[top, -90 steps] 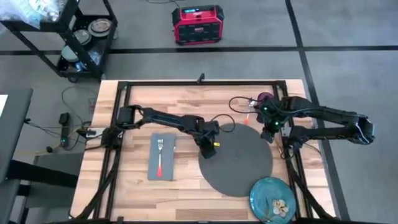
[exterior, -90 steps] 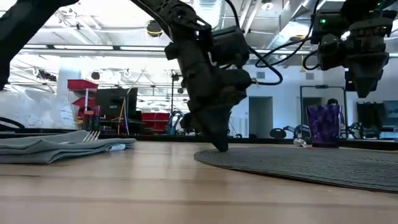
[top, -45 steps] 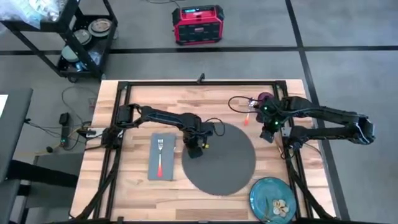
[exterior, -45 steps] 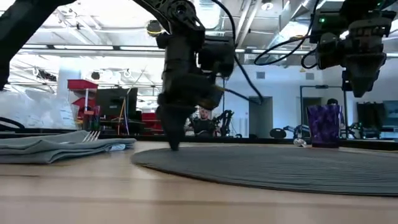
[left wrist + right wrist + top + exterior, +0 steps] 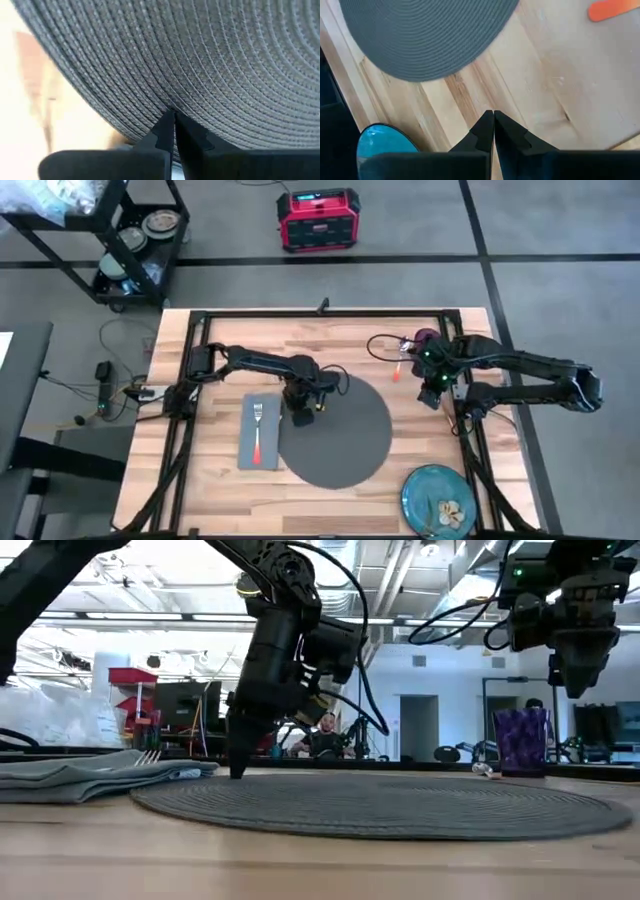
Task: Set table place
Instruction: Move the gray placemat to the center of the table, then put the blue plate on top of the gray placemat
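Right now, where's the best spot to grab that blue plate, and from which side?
Probably the raised rim of the plate, from above at its mat-facing edge. It lies flat near the table's front right corner, so only the rim offers fingers a pinch.

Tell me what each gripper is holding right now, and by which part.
The left gripper is shut on nothing, its fingertips pressing down on top of the round grey mat near the edge nearest the napkin. The right gripper is shut on nothing, hovering near the purple cup.

No legible text, labels, brands, numbers or signs appearing anywhere; nothing readable showing on any visible surface.
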